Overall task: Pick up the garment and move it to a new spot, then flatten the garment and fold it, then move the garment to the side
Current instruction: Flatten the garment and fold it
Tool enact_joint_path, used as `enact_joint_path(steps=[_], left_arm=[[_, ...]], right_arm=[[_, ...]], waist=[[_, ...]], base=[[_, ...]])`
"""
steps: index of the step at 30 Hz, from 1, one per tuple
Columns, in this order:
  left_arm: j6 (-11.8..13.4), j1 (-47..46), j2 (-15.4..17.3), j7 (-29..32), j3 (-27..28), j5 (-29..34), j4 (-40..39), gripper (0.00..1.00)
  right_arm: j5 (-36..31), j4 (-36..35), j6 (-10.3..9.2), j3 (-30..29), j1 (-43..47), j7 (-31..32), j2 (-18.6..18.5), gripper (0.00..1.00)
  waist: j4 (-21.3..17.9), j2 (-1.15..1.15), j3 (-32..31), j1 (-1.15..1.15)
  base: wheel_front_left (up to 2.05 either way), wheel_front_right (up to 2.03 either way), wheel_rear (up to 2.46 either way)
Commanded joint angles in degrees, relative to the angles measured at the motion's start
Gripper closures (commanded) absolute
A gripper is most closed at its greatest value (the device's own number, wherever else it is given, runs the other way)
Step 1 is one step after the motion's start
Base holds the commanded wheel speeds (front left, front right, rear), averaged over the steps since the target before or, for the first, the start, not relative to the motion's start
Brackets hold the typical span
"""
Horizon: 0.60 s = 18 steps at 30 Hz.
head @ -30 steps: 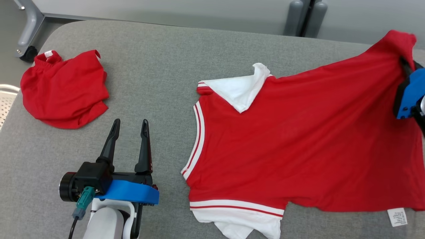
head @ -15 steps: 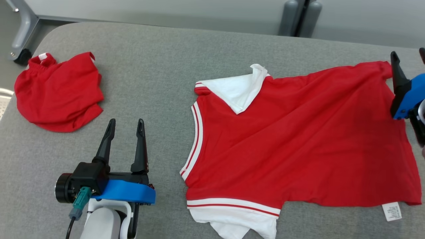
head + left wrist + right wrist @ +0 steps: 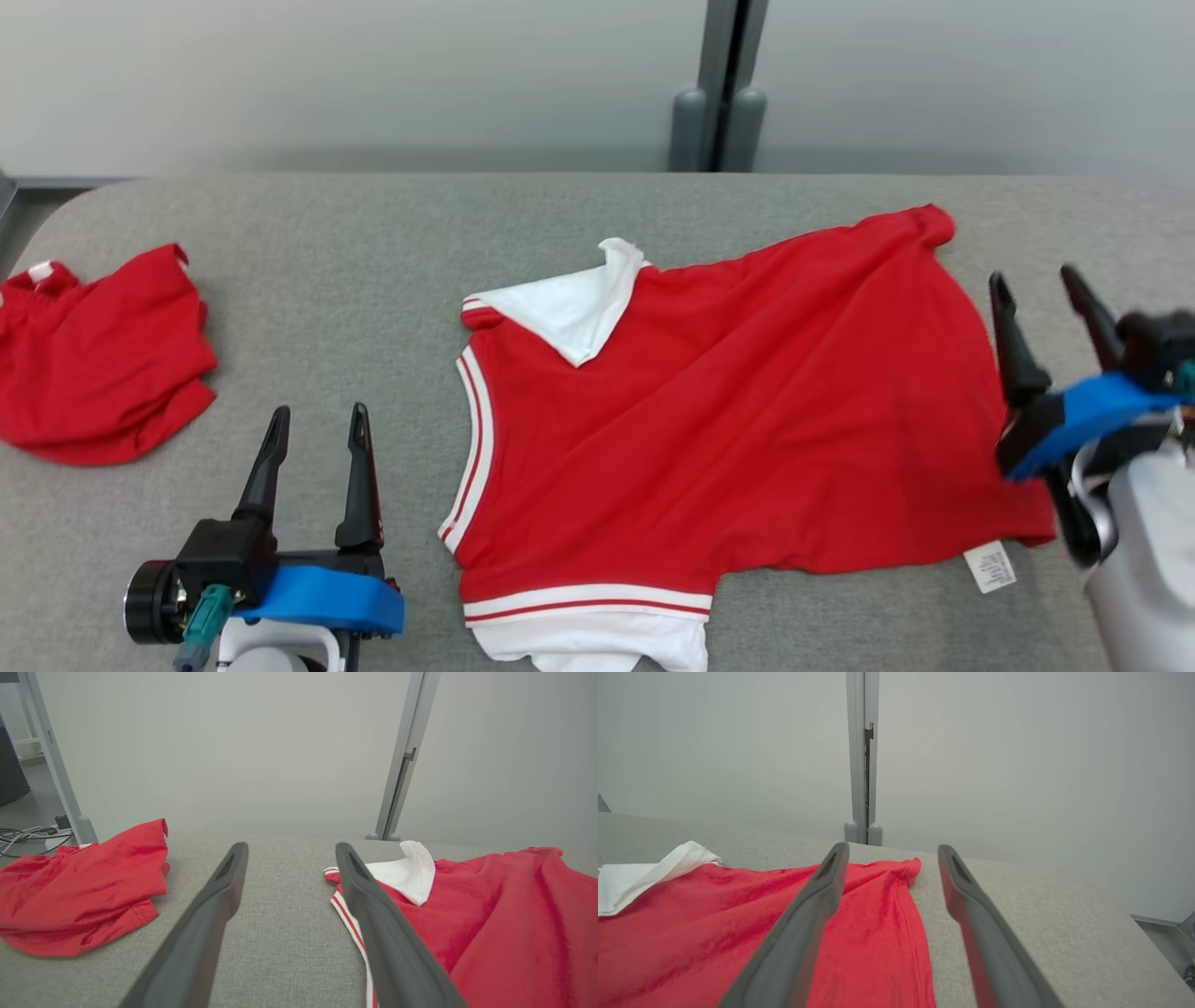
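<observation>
The garment (image 3: pixel 728 439), a red shirt with a white collar and white striped trim, lies spread on the grey table (image 3: pixel 373 280), with some wrinkles. My right gripper (image 3: pixel 1033 277) stands open at the shirt's right edge with nothing between its fingers. In the right wrist view the shirt (image 3: pixel 738 933) lies under and left of that gripper (image 3: pixel 893 848). My left gripper (image 3: pixel 317 413) is open over bare table, left of the shirt's striped sleeve edge. The left wrist view shows this gripper (image 3: pixel 290 847) empty, with the shirt (image 3: pixel 504 914) to its right.
A second, crumpled red garment (image 3: pixel 93 364) lies at the table's far left, also in the left wrist view (image 3: pixel 84 891). A grey post (image 3: pixel 719 112) and a wall stand behind the table. A white label (image 3: pixel 990 567) sticks out at the shirt's near right corner.
My right gripper opened and let go of the shirt's far right corner, which dropped flat, then drew back toward me. The head camera has shifted. The left arm has held still.
</observation>
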Motion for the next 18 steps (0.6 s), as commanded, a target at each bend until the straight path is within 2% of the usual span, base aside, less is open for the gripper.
enact_joint_path(steps=[1, 3, 4, 10, 15, 18], left_arm=[[-0.1, 0.7, 0.0, -0.2, 0.7, 0.5, 0.0, 0.00], [-0.2, 1.0, 0.0, -0.2, 0.8, 0.6, 0.0, 0.00], [-0.4, 1.7, 0.0, -0.2, 1.2, 0.7, -0.1, 0.00], [-0.9, 2.7, 0.0, -0.2, 1.6, 1.1, 0.2, 0.00], [-1.1, 2.5, 0.0, -0.2, 1.7, 1.4, 0.6, 0.00], [-1.1, 2.5, 0.0, -0.2, 1.8, 1.5, 0.9, 0.00]], right_arm=[[-0.2, -2.7, -0.01, -0.9, 3.2, -0.3, 0.8, 0.00], [-0.3, -4.8, -0.01, -1.7, 5.3, -0.3, 1.5, 0.00], [-0.7, -9.0, -0.01, -3.2, 9.6, -0.3, 3.0, 0.00], [-2.5, -20.0, 0.00, -6.6, 21.6, -0.2, 8.4, 0.00], [-4.7, -25.7, 0.00, -7.5, 28.7, -0.2, 11.9, 0.00], [-5.2, -27.2, 0.00, -7.8, 30.2, -0.2, 12.7, 0.00]], waist=[[-1.7, 0.00, -1.7, 0.01], [-2.0, 0.00, -1.9, 0.01], [-2.5, 0.00, -2.4, 0.01], [-2.9, 0.00, -3.4, 0.01], [-3.0, 0.00, -3.6, 0.01], [-3.1, 0.00, -3.5, 0.01]], base=[[0.00, 0.00, 0.00], [0.00, 0.00, 0.00], [0.00, 0.00, 0.00], [0.00, 0.00, 0.00], [0.00, 0.00, 0.00], [0.00, 0.00, 0.00]])
